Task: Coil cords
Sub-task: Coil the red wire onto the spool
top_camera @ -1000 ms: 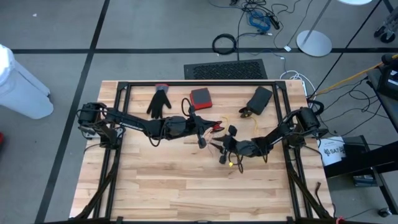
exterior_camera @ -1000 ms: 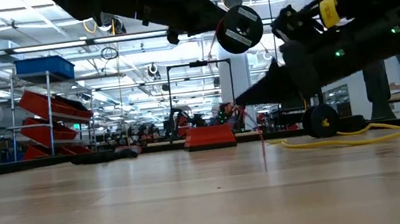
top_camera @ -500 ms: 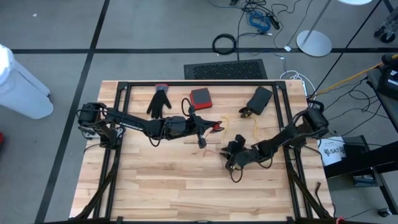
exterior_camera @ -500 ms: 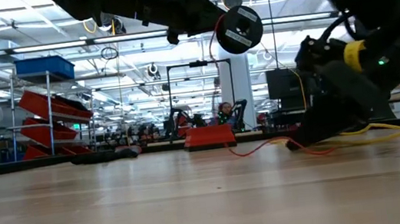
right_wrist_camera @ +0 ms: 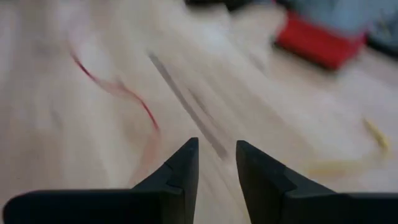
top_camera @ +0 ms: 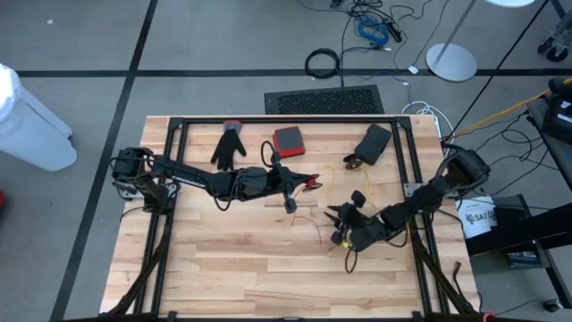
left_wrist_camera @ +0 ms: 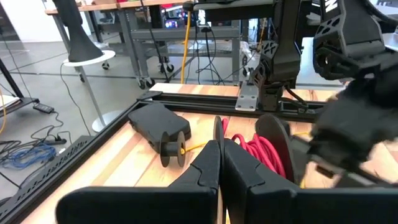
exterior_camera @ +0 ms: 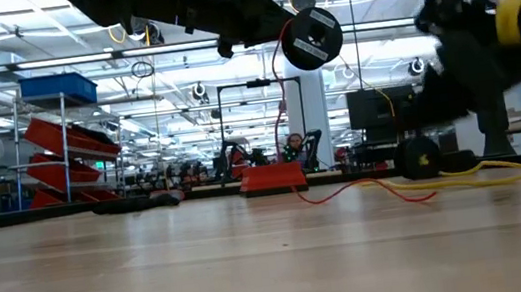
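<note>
My left gripper (top_camera: 298, 184) hovers over the table's middle, shut on a black spool (exterior_camera: 312, 36) wound with red cord (left_wrist_camera: 268, 151). The cord's free length (exterior_camera: 377, 188) drops from the spool and trails slack across the wood. My right gripper (right_wrist_camera: 216, 155) is open with nothing between its fingers, low over the table right of centre (top_camera: 345, 220), and the red cord (right_wrist_camera: 118, 87) lies ahead of it. The yellow cord (top_camera: 365, 183) lies on the table and runs back to a black reel (left_wrist_camera: 169, 149) by a black case. My left gripper pinches the rim of one of the spool's thin black flanges (left_wrist_camera: 217, 127) between its two fingers. The fingers come in nearly level from the table's left. The spool hangs clear above the table, with the red cord falling slack from it.
A red box (top_camera: 288, 140) and a black glove (top_camera: 230, 148) lie toward the far edge, and a black case (top_camera: 373, 141) sits at the far right. A black frame (top_camera: 286, 120) rims the table. The near half is bare wood (top_camera: 268, 268).
My right gripper has swung toward the table's right and near edges and turned as it went. The red cord, earlier hanging near that gripper, now trails slack along the table. My left gripper and its spool have kept still.
</note>
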Robot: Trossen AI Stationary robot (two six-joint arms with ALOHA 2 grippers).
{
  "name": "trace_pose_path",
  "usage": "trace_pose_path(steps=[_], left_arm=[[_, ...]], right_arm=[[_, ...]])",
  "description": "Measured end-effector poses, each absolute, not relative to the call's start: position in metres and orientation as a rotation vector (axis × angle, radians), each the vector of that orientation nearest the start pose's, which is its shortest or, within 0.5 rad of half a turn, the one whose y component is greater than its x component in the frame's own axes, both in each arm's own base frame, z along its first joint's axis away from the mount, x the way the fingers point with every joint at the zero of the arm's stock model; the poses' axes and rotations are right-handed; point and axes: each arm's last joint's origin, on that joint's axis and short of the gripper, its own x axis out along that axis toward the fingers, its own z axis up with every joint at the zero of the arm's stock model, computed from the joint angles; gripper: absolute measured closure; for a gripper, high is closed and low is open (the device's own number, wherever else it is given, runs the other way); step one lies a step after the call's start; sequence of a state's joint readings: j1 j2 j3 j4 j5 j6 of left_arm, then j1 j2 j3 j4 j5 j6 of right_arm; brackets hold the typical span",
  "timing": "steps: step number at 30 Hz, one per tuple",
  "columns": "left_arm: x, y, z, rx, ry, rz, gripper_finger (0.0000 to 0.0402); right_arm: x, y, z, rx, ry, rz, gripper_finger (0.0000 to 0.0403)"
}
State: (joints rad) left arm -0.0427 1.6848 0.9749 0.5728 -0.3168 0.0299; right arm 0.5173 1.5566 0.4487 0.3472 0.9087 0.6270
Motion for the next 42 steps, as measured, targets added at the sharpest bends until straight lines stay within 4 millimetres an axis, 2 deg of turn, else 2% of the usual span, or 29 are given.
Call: trace_pose_path(steps=[3, 8, 16, 21, 26, 32, 42], left_arm=[[0.369, -0.007, 0.239, 0.054, 0.137, 0.272, 0.0393], [0.369, -0.007, 0.239, 0.054, 0.137, 0.271, 0.0393], [0.369, -0.007, 0.239, 0.054, 0.137, 0.27, 0.0393], [0.369, -0.007, 0.239, 0.054, 0.137, 0.27, 0.0393], [0.369, -0.007, 0.239, 0.054, 0.137, 0.27, 0.0393], [0.369, -0.008, 0.239, 0.055, 0.138, 0.268, 0.0393], [0.369, -0.008, 0.238, 0.057, 0.145, 0.267, 0.0393]], right_arm=[[0.233, 0.106, 0.13, 0.065, 0.307, -0.461, 0.0307], [0.251, 0.101, 0.134, 0.022, 0.208, -0.353, 0.0307], [0.274, 0.085, 0.119, 0.097, 0.093, -0.132, 0.0307], [0.281, 0.075, 0.107, 0.154, 0.06, -0.085, 0.0307], [0.301, 0.076, 0.099, 0.187, 0.043, 0.012, 0.0307], [0.319, 0.075, 0.09, 0.184, 0.053, -0.009, 0.0307], [0.319, 0.071, 0.086, 0.176, 0.074, -0.024, 0.0324]])
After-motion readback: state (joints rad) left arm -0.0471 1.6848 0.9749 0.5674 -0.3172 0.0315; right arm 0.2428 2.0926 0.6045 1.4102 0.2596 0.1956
